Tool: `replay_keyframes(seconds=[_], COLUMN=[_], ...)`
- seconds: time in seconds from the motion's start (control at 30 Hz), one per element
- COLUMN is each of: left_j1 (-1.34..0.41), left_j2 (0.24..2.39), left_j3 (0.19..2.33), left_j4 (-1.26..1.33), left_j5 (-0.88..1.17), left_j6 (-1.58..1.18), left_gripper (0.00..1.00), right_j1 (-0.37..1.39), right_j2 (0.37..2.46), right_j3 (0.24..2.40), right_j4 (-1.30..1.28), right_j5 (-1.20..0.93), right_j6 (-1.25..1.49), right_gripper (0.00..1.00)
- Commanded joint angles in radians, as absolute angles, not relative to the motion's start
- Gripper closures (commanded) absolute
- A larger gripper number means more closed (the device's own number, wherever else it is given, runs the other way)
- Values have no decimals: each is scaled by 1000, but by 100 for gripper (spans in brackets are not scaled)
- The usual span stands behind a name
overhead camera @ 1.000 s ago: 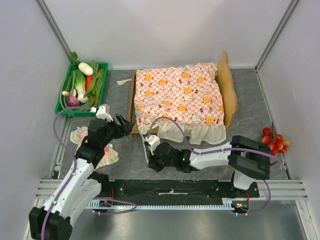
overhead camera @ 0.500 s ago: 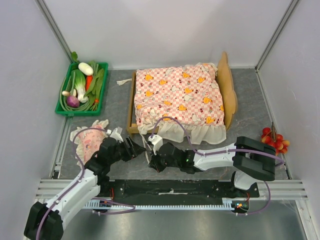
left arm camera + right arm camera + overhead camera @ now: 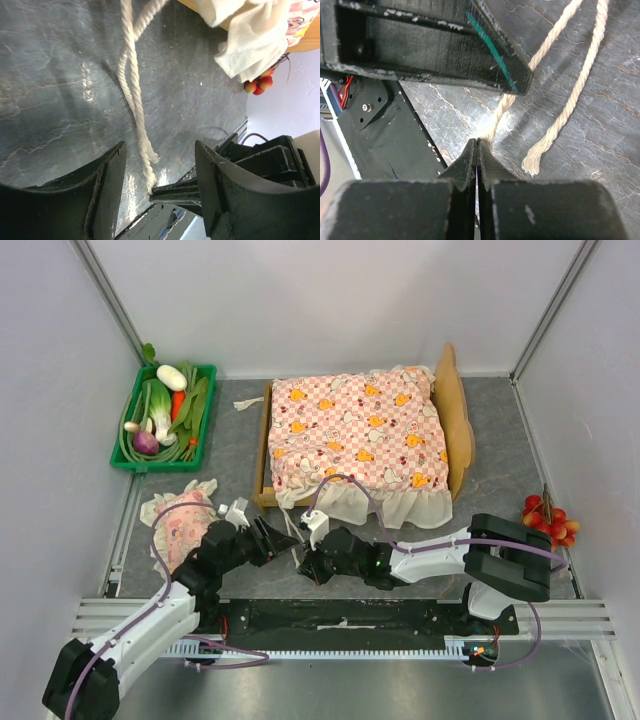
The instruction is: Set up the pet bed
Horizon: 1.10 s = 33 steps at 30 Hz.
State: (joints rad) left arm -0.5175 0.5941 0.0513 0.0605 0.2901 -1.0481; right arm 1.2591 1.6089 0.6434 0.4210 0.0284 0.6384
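Grey slate table (image 3: 500, 430): rope (image 3: 134, 95) end between my left fingers (image 3: 102, 200); pet bed (image 3: 458, 420) beyond them; pillow (image 3: 180, 522) to their left.

Left arm (image 3: 150, 625), right arm (image 3: 430, 558): white shells, black joints. Purple cable (image 3: 340, 477) loops behind left pincer (image 3: 285, 540) and right pincer (image 3: 306, 568). Fingers (image 3: 107, 200) black, edges scuffed.

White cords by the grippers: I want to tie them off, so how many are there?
2. The pinched cord ends in the right gripper's shut fingertips; the loose cord lies beside it, frayed end free. Others may be hidden.
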Motion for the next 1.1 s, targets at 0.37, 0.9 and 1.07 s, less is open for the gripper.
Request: replay_keyframes(seconds=[0.37,0.9,1.07], left_j1=[-655,-683,-684], left_j2=[656,695,703], left_j3=[9,20,15], left_j4=[132,170,172], left_j5=[192,153,131], left_j6=[-1141,-1155,-1157], left_gripper=[43,71,71], right_j1=[1243,1243,1244], right_j2=[1532,1549,1555], right_j3=[581,589,592], right_j4=[561,572,574], right_j5=[107,84,72], right_j6=[653,644,643], right_gripper=[100,100,100])
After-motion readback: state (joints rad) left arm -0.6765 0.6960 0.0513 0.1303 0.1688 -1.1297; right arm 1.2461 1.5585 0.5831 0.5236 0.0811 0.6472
